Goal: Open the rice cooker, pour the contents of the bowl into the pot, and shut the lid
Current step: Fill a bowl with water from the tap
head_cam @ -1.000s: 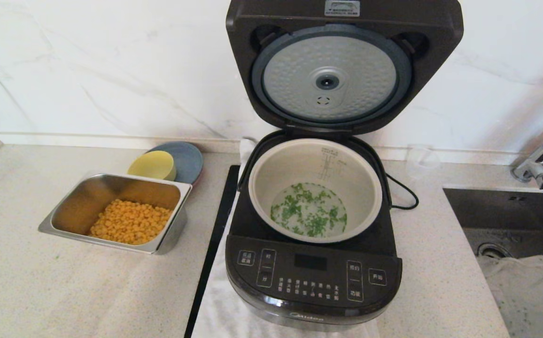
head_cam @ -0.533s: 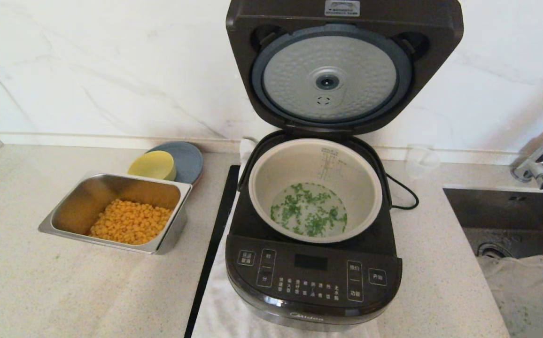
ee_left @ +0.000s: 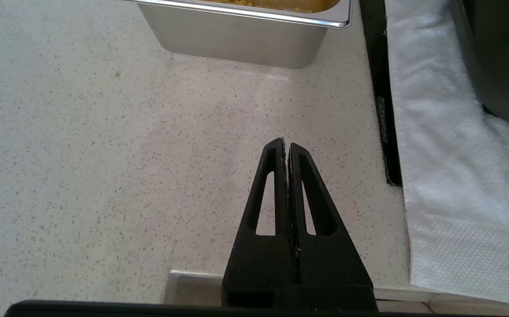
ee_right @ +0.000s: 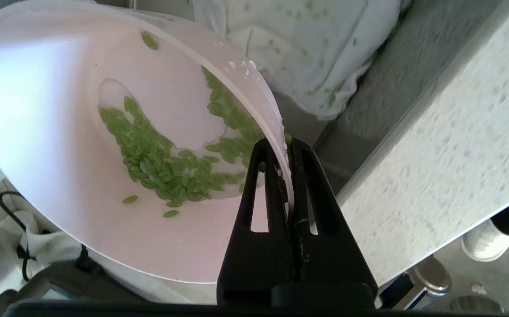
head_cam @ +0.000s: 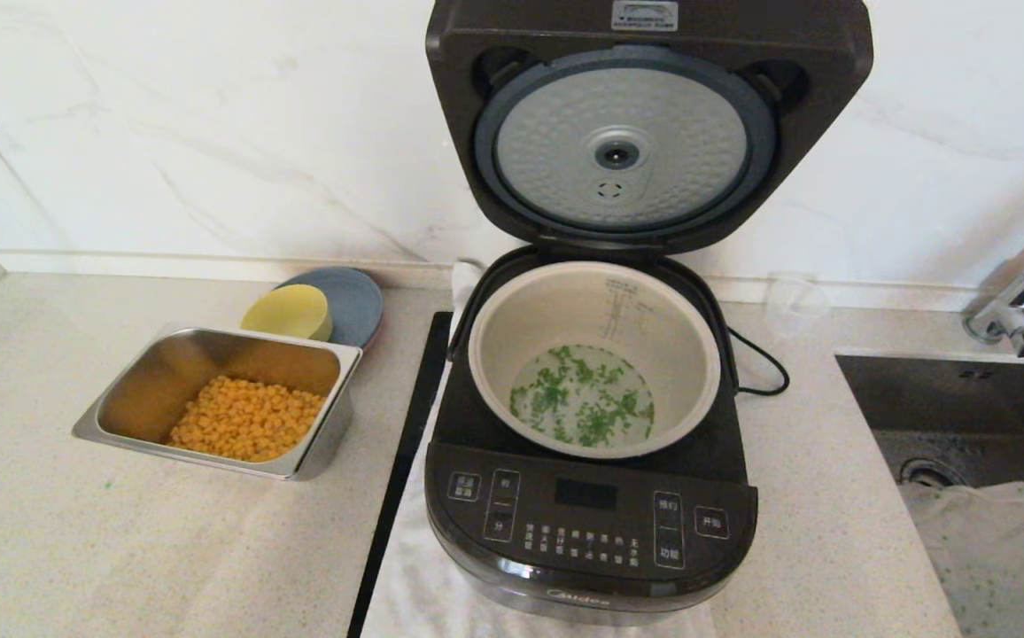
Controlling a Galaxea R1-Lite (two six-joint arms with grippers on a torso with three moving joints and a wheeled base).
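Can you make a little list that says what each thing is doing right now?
lid: up, open
pot: in the cooker, green bits at the bottom
bowl: tilted, some green bits still inside
right gripper: shut on the bowl's rim
left gripper: shut, empty, over the counter
tray: holds corn
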